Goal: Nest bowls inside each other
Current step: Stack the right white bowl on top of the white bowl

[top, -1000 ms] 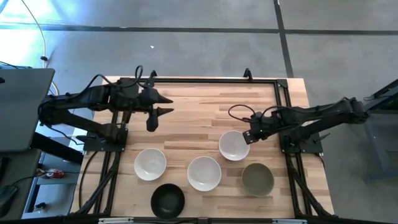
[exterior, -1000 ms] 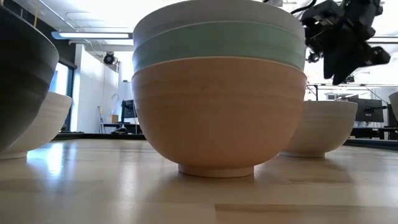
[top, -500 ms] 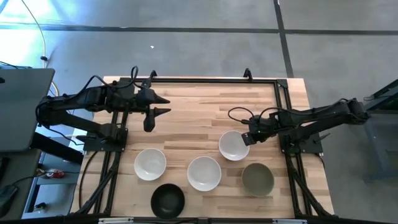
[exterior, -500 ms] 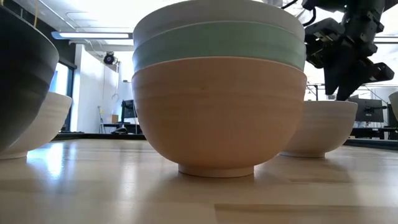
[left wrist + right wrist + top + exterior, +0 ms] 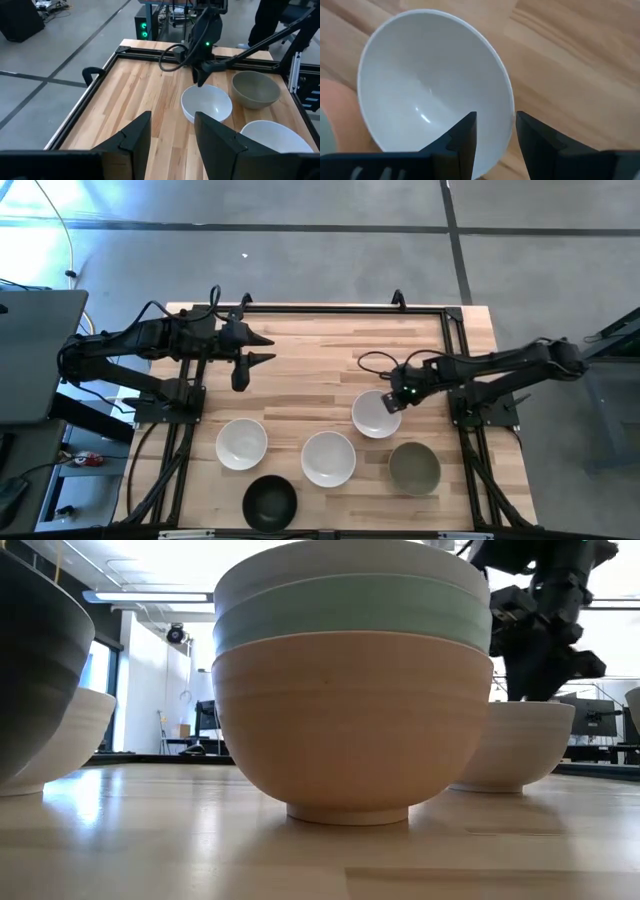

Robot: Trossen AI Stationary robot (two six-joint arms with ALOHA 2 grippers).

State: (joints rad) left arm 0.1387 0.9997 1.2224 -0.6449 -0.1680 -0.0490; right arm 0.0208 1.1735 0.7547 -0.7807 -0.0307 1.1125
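Note:
In the low view a stack stands at centre: a peach-orange bowl (image 5: 350,730) on its foot, a mint green bowl (image 5: 350,612) in it, a white bowl (image 5: 350,565) on top. Another white bowl (image 5: 374,416) sits to the stack's far right, resting on its foot. My right gripper (image 5: 495,118) is open at this bowl's far-right rim (image 5: 509,107), one finger over the inside and one outside; I see no touch. The olive-grey bowl (image 5: 413,467), black bowl (image 5: 269,501) and third white bowl (image 5: 241,443) stand apart. My left gripper (image 5: 258,348) hovers open near the far left.
A black frame rail (image 5: 330,308) runs along the table's far edge and down both sides. Bare wood (image 5: 310,370) lies between the two arms. A cable (image 5: 375,362) loops from the right arm above the table. A person's legs (image 5: 270,20) show beyond the table in the left wrist view.
My right gripper has come down and moved a little toward the table's left, from above the white bowl to its far-right rim, with its fingers now on either side of the rim. The bowls have stayed in place.

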